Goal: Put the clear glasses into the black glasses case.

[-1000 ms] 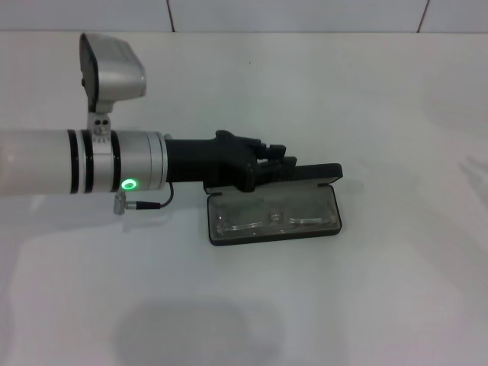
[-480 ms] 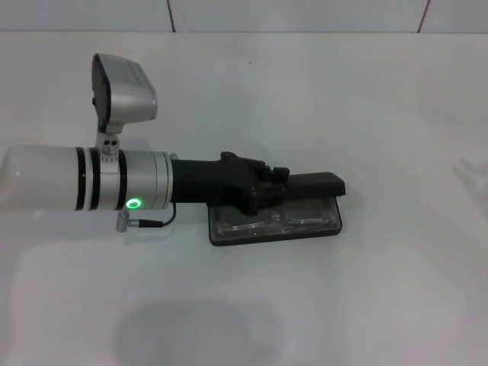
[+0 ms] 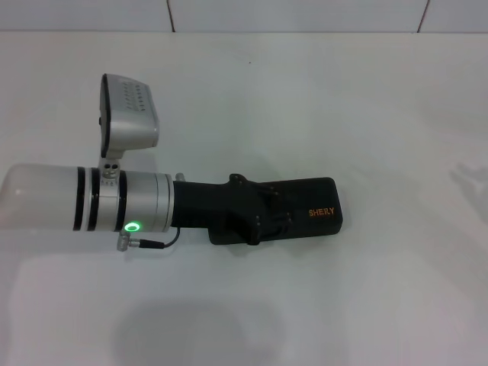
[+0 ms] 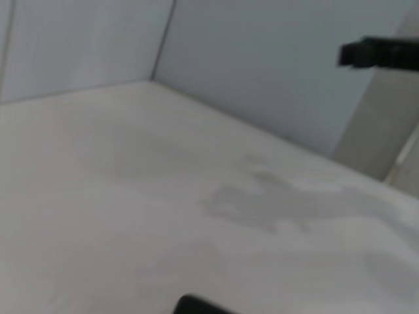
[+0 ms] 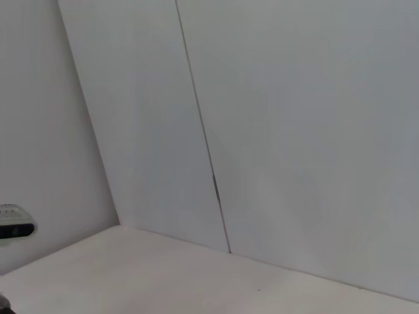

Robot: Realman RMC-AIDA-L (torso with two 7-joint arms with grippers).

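- Since a second ago the lid of the black glasses case (image 3: 301, 215) has swung down from standing open to lying flat and shut, so the grey lining and the clear glasses, which lay inside it then, are now hidden from the head view.
- Meanwhile the left gripper (image 3: 268, 219) has dropped forward with the lid and now lies across the case's left half, pressing on its top.
- I would judge it rests there to push the lid fully home; whether its fingers are apart or together I cannot tell, since they merge with the black lid beneath them.
- Orange "SHERY" lettering shows on the uncovered right part of the lid, which reads as the outside face turned up, as a closed case should sit.
- With the glasses out of sight, they are presumably still in the case; the task looks all but finished, though I cannot see whether the lid has latched.
- All around, the white worktop (image 3: 381, 305) carries nothing else near the case, and only faint grey patches show on it, so nothing blocks the arm from lifting away.
- Neither the right arm nor the right gripper appears in the head view; its wrist camera faces the pale wall panels (image 5: 275, 131) and part of the white worktop.
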